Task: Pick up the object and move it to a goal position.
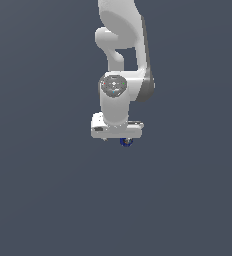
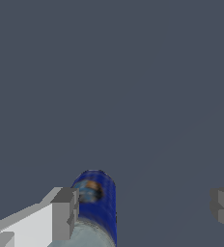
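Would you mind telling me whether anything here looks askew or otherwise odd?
Yes: in the wrist view the blue can sits right beside one of the fingers, far from the other, so it is off-centre in the open gripper.

Count, this moment. Arms: one white robot arm (image 1: 122,60), reaching down from above in the exterior view. Grippers: one gripper (image 2: 145,212); two grey fingers (image 2: 64,213) visible in the wrist view. Cans: one dark-blue can (image 2: 97,202), with one pale/orange label mark (image 2: 90,189) on its side. Surfaces: one plain grey-blue floor (image 1: 48,190). Nothing else to tally.
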You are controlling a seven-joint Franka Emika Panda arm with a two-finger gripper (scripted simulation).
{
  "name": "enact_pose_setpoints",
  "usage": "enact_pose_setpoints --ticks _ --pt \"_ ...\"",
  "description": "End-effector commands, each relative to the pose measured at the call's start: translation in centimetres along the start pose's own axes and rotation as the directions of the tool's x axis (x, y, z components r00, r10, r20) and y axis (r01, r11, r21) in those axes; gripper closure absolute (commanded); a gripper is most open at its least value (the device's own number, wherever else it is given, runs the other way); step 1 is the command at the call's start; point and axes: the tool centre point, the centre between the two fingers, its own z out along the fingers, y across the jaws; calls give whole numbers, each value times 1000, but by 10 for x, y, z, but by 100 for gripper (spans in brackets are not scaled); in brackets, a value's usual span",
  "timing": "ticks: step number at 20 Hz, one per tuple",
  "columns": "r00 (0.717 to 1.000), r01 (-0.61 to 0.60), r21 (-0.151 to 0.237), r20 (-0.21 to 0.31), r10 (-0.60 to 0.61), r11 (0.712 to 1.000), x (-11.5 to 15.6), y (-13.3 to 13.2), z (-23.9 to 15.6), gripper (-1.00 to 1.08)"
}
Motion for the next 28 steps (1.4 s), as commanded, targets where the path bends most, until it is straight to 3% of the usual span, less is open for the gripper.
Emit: enact_pose_setpoints --ticks 1,12,28 --pt "1000 0 0 0 0 1000 0 0 0 -92" --pt "999 -50 26 -4 51 998 4 20 -2 -92" --pt "988 -153 7 -24 153 988 -18 -6 2 -92"
